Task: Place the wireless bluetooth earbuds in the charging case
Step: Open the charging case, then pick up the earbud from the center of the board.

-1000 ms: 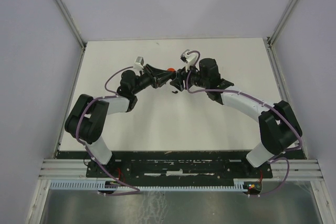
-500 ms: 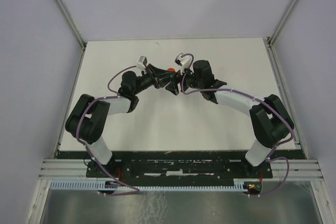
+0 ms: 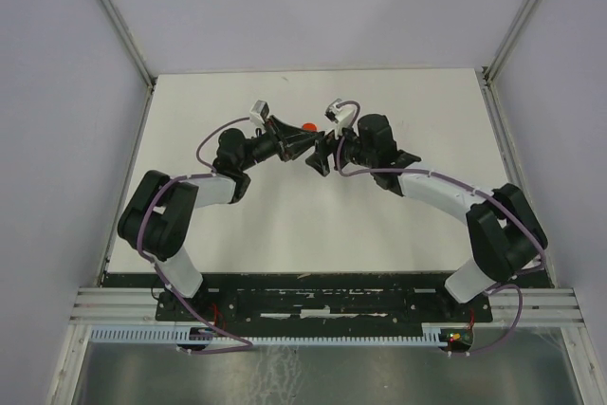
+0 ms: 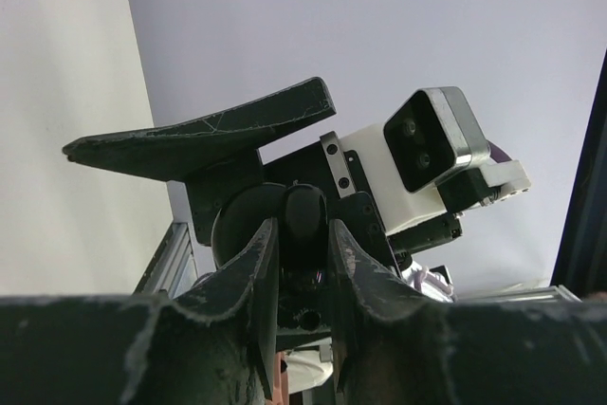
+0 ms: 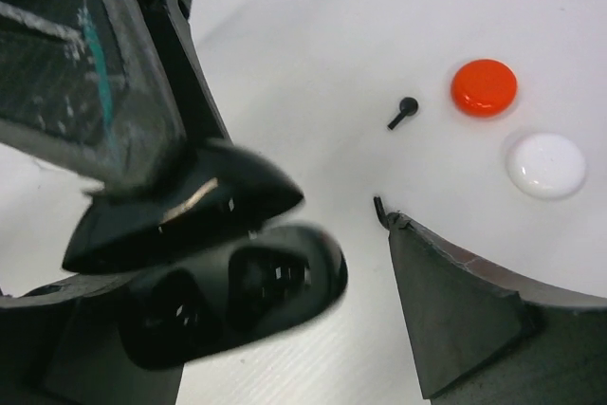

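The black charging case [image 5: 232,282] hangs open above the table, its lid [image 5: 190,206] raised and two dark wells showing. My left gripper [image 4: 302,234] is shut on it and sits beside the right gripper in the top view [image 3: 305,144]. My right gripper [image 5: 313,339] is open, with the case between its fingers [image 5: 474,310] but untouched; from above it faces the left one [image 3: 320,156]. One black earbud [image 5: 405,111] lies on the table beyond. Another thin black bit [image 5: 378,206] peeks out at the right fingertip. Whether the wells hold anything I cannot tell.
A round red disc case [image 5: 484,87] and a round white one [image 5: 545,165] lie on the table past the earbud; the red one shows from above [image 3: 309,126]. The right arm's wrist camera [image 4: 432,139] looms close in front of the left gripper. Walls enclose the white table [image 3: 398,225].
The right gripper's jaws have spread wider. The right arm swung in toward the left gripper, then eased back a little. The left gripper stayed shut on the case, drifting slightly toward the right one.
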{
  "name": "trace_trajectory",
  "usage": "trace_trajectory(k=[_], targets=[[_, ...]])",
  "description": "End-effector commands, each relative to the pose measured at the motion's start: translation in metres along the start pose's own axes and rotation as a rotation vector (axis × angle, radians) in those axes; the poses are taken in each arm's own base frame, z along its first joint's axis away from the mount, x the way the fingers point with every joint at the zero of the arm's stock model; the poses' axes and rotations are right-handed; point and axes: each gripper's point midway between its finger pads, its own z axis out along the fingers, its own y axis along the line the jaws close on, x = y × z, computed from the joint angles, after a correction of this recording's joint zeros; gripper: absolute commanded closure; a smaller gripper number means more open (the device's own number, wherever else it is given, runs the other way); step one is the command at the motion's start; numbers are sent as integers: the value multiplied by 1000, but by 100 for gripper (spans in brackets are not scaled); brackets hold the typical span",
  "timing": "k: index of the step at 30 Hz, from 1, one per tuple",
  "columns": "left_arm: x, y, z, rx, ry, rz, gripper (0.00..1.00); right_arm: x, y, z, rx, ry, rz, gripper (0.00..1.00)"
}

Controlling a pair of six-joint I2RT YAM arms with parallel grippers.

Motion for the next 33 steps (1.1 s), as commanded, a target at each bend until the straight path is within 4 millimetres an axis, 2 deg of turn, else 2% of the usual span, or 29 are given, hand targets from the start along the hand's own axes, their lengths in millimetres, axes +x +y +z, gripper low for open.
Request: trace_trajectory(k=[1, 12, 16, 20, 25, 27, 33], targets=[[-8, -38, -3, 102, 18, 76, 97, -16, -12, -24, 80, -49, -22, 16], [-38, -32, -9, 72, -81, 95, 97, -10, -18, -61, 162, -37, -20, 14], [-44, -18, -16, 33, -130, 102, 97, 2, -53, -76, 383, 49, 52, 14], [-46, 1, -30, -21, -169, 112, 97, 8, -73, -84, 517, 141, 101, 16], [-46, 23, -51, -113, -211, 142, 97, 10, -69, -62, 458, 263, 120, 23], [-46, 26, -59, -136, -228, 156, 97, 20, -68, -47, 428, 316, 146, 27], [-52, 31, -85, -198, -293, 184, 97, 25, -62, -8, 347, 334, 227, 35]])
